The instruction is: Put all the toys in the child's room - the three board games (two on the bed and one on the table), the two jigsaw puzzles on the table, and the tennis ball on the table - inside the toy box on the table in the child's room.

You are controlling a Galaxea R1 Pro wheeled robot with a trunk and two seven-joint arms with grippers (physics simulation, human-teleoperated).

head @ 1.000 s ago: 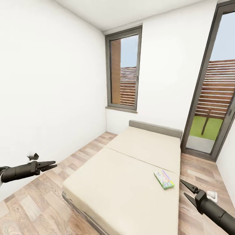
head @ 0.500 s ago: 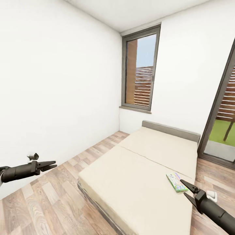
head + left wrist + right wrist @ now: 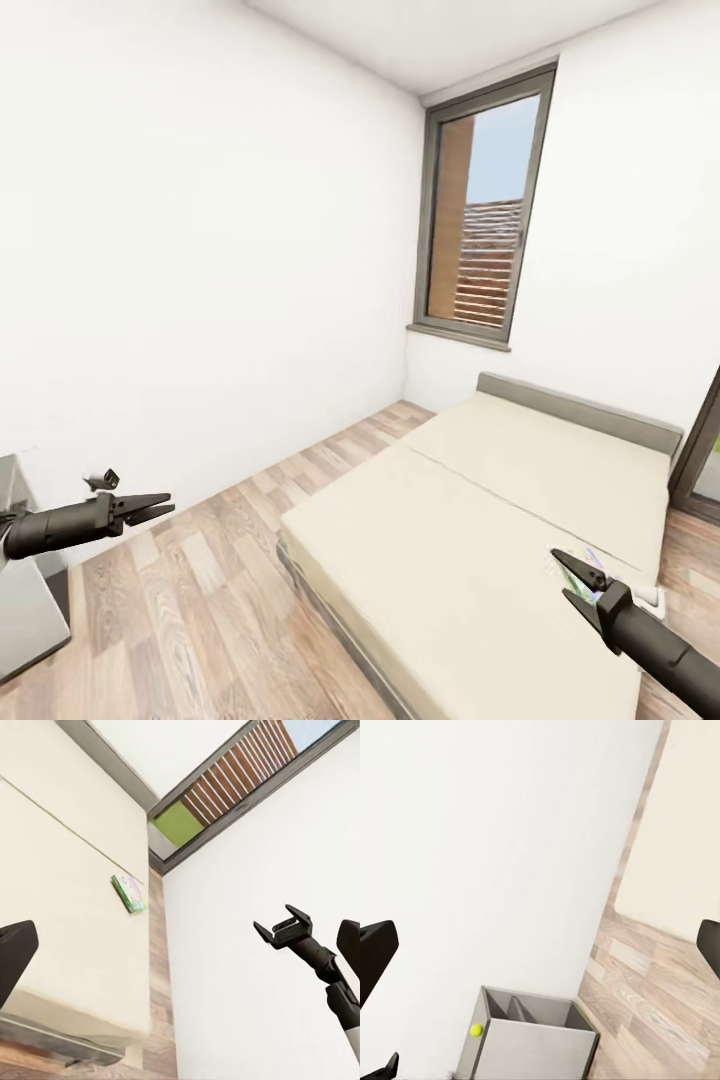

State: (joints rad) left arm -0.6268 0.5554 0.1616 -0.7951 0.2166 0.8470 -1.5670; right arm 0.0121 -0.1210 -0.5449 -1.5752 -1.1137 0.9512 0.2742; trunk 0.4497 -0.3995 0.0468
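We stand in a white-walled room with a wood plank floor (image 3: 210, 590) and a tall grey-framed window (image 3: 487, 210) in the far wall. The largest thing before us is the wide low bed with a cream mattress and grey frame (image 3: 470, 520), running from the window wall toward our right side.

At the left edge of our head view sits a grey piece of furniture (image 3: 25, 590), cut off by the frame. In the right wrist view we see a grey open-sided unit with a divider (image 3: 536, 1035) on the floor against the wall, and a small yellow-green tennis ball (image 3: 475, 1030); whether the ball rests on something we cannot tell.

On the mattress lies a flat green-edged board game box with a colourful cover (image 3: 129, 892), near the bed's edge by the strip of floor. In the head view it is mostly hidden behind our right arm.

Our left gripper (image 3: 150, 508) hangs over the floor, jaws spread wide and empty. Our right gripper (image 3: 572, 586) hovers over the bed's near corner, jaws spread wide and empty.
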